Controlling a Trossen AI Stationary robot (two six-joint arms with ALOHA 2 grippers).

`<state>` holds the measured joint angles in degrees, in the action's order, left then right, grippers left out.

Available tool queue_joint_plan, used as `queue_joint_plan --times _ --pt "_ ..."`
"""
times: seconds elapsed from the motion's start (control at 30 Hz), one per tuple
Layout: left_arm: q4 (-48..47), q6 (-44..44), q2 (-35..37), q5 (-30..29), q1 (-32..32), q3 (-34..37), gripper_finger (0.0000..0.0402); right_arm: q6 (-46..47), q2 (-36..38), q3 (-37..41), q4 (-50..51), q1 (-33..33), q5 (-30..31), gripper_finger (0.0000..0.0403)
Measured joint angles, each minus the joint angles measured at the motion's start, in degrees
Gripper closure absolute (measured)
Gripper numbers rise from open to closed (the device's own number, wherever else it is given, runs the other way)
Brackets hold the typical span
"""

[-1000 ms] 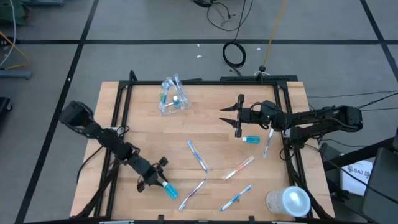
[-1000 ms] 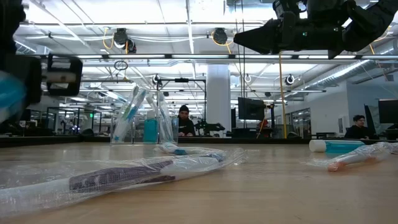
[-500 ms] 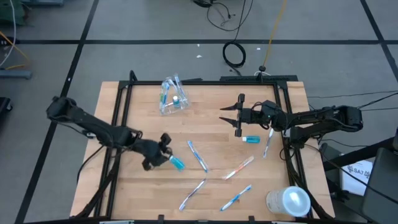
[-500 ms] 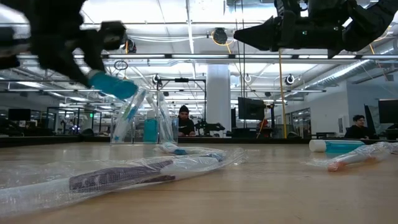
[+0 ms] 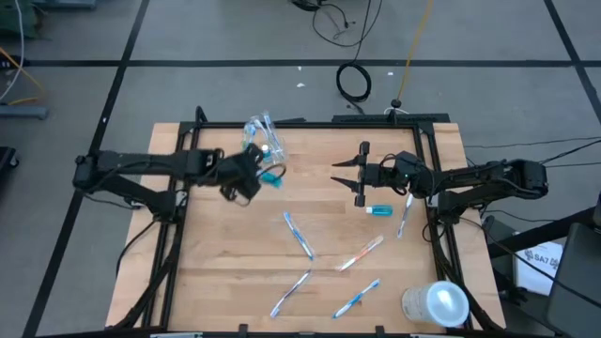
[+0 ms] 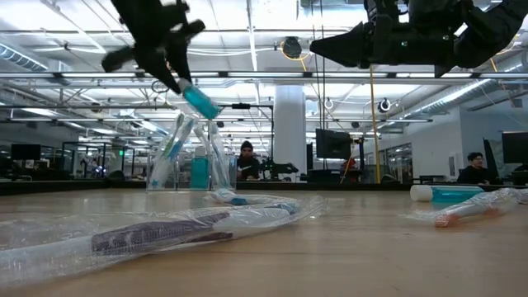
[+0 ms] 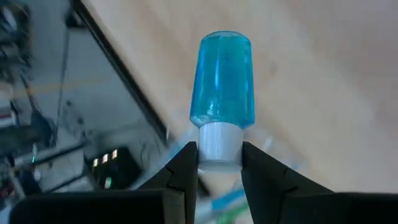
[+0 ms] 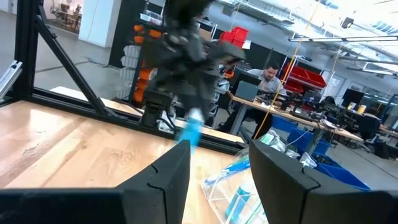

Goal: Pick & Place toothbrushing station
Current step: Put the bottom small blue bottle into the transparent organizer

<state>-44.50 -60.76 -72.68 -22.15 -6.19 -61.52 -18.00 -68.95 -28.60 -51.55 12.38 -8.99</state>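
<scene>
My left gripper (image 5: pixel 256 177) is shut on a teal-blue toothpaste tube (image 5: pixel 272 175) and holds it in the air just near of the clear plastic cup (image 5: pixel 261 146). The cup stands at the far left of the table with several toothbrushes in it. In the low view the tube (image 6: pixel 200 101) hangs just above the cup (image 6: pixel 186 161). My right gripper (image 5: pixel 348 177) is open and empty, above the table's far right. A second tube (image 5: pixel 379 210) lies on the table near it. My left gripper pinches the tube's white cap (image 7: pixel 219 144) between its two fingers. The teal body (image 7: pixel 222 81) sticks out past the fingertips. In the low view the fingers (image 6: pixel 169 62) slant downward, and the tube is tilted, lifted clear, with its body end lowest.
Several wrapped toothbrushes lie loose on the table, at the middle (image 5: pixel 299 235), (image 5: pixel 361 252), near the front edge (image 5: pixel 291 293), (image 5: pixel 357 298) and at the right (image 5: pixel 405 218). A whitish translucent cylinder (image 5: pixel 435 303) stands at the front right corner. A black frame (image 5: pixel 178 160) edges the table.
My left gripper has risen and gone from the table's near left toward the far edge, up to the cup, carrying the toothpaste tube clear of the table. It has turned, so the tube now points to the right and down. My right gripper has kept still.
</scene>
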Motion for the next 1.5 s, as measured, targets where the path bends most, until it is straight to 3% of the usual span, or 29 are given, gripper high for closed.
queue_joint_plan --times 0.2,0.43,0.6,1.0,1.23,1.5 --pt "-0.05 -10.27 -4.81 -2.38 -10.30 -0.05 0.0305 -0.72 0.00 0.00 0.03 0.00 0.00 0.0248" --pt "4.86 -19.78 -4.74 -6.48 -14.74 -0.20 0.0305 -1.94 0.00 0.00 0.05 0.02 0.00 0.0248" --pt "0.48 -22.82 -6.28 -7.05 -19.14 -0.15 0.0305 -3.83 0.00 0.00 0.00 0.00 0.00 0.0248" --pt "3.20 -25.13 -10.02 -6.27 -23.00 -0.18 0.0305 -3.89 0.00 0.00 0.82 0.00 0.00 0.0248" --pt "8.71 -32.76 -15.59 -6.54 -23.04 -0.18 0.0305 -4.10 0.00 0.00 0.83 0.00 0.00 0.0248" --pt "10.15 -42.10 -20.35 -12.36 -21.73 -0.18 0.0295 -4.16 0.00 0.00 0.81 0.00 0.00 0.0248"
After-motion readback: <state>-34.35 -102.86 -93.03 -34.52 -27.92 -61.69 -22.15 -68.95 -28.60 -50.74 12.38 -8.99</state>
